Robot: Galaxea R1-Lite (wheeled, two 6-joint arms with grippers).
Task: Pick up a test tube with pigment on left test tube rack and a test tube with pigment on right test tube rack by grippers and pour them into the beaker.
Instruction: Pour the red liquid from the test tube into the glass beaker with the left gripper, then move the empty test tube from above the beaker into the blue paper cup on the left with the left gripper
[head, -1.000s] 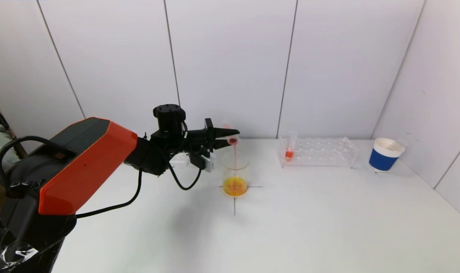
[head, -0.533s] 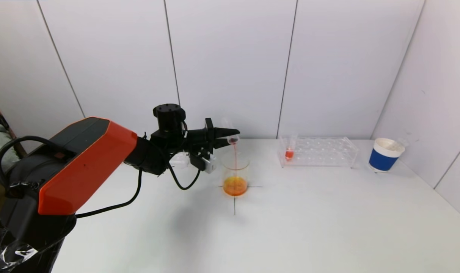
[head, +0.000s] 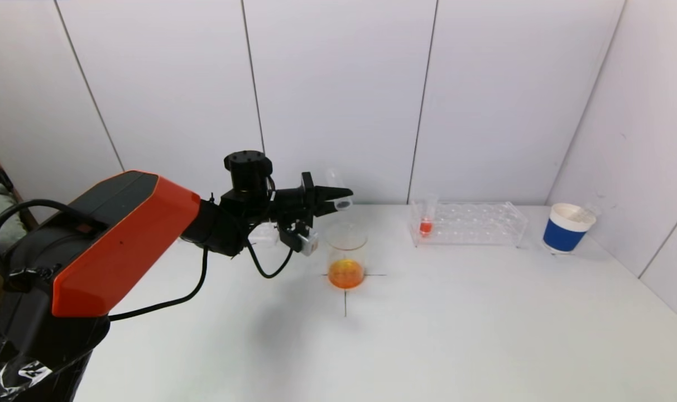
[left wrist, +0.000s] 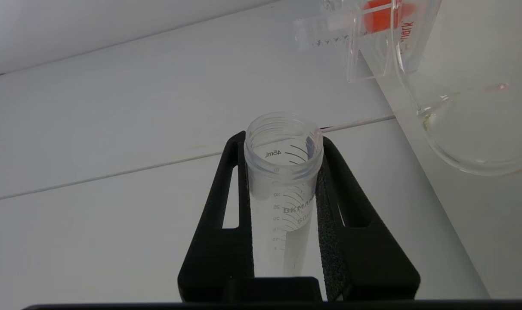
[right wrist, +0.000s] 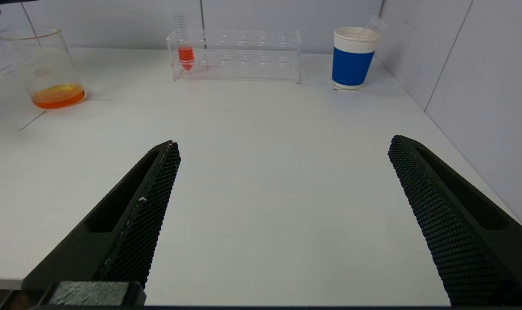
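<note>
Left gripper (head: 338,199): above the beaker's (head: 346,255) rim, jaws clamped on an empty tube (left wrist: 283,181).
Tube axis: tipped, mouth end down, over the beaker.
Beaker: on the surface (head: 427,324), orange liquid inside.
Rack: beside the beaker, one upright red-filled tube (head: 426,219).
Right gripper (right wrist: 282,206): raised, nearer than the beaker, jaws wide apart, holding nothing.

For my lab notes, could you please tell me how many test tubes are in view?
3: an empty clear plastic tube in the left tool, a red-filled tube in the right rack, one in the blue paper cup.
</note>
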